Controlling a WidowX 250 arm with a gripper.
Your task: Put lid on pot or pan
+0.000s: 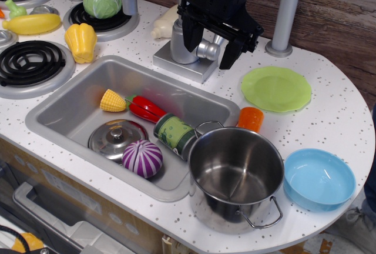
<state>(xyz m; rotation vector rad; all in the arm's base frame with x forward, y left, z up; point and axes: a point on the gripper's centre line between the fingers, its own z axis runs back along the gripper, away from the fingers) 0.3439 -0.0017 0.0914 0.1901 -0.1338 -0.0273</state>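
Observation:
The steel lid [116, 137] lies flat in the sink [76, 98], knob up, with a purple-and-white onion toy [142, 158] against its right edge. The large steel pot [235, 174] stands upright and empty on the counter at the sink's right front corner, loop handles at its rim. My gripper [209, 49] hangs high at the back, above the faucet base, well away from lid and pot. Its two black fingers are spread apart with nothing between them.
In the sink also lie a corn cob [113, 100], a red pepper [145, 109] and a green can [175, 133]. A blue bowl [319, 179], green plate [276, 88] and orange cup [251, 119] stand right of or behind the pot. Stove burners with toy vegetables are at left.

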